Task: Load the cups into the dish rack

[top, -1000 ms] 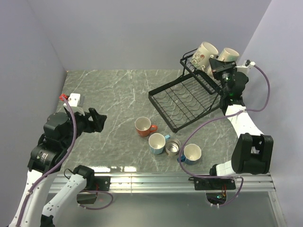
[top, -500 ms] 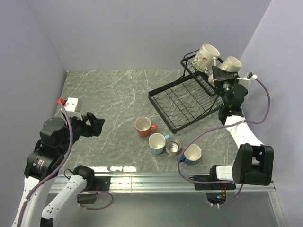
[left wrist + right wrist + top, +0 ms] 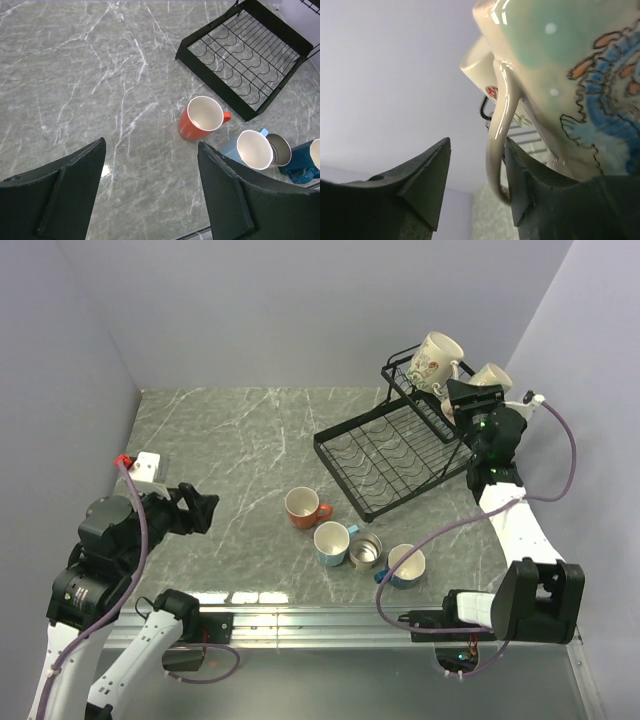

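Observation:
The black wire dish rack [image 3: 390, 455] stands at the back right, and its lower tray [image 3: 245, 55] holds nothing. Two cream mugs lean in its raised basket: a floral one [image 3: 435, 358] and a second one [image 3: 490, 377]. My right gripper [image 3: 470, 395] sits at that second mug [image 3: 560, 75]. It is open [image 3: 477, 145], and the mug's handle [image 3: 499, 125] hangs loose between the jaws, close to the right finger. An orange mug [image 3: 302, 507], a light blue mug [image 3: 331, 542], a steel cup [image 3: 366, 550] and a dark blue mug [image 3: 405, 565] stand on the table. My left gripper [image 3: 200, 508] hovers open, well left of them.
The left wrist view looks down on marble table between its fingertips [image 3: 151, 150], with the orange mug [image 3: 202, 117] ahead and the other table cups [image 3: 252, 148] to the right. Purple walls close in behind and right of the rack. A metal rail [image 3: 330, 618] runs along the near edge.
My right gripper has opened and let go of the cream mug's handle; the mug now rests in the upper basket. The left arm has drifted slightly back toward the near left.

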Available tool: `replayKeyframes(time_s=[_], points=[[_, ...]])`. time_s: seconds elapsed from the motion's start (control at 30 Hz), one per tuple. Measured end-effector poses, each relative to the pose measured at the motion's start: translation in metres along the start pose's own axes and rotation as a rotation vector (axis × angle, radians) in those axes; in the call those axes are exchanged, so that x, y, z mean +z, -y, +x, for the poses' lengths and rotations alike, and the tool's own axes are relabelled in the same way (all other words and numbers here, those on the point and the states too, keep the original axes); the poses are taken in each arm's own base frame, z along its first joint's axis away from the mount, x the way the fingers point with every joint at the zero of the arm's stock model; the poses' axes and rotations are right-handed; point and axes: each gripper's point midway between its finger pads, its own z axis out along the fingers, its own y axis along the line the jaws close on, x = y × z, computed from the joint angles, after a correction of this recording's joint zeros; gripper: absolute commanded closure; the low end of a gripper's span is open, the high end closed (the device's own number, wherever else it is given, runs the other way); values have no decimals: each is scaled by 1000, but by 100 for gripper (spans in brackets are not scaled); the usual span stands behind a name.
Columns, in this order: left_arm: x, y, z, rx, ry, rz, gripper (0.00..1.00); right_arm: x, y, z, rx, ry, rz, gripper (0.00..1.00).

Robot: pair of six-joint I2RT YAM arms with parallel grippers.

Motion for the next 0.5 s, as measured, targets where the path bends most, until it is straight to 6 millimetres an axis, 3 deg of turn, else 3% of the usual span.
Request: replayKeyframes(time_s=[0.5], points=[[-7, 4, -15, -7, 76, 18, 20, -60, 20, 4, -112, -74, 200, 41]])
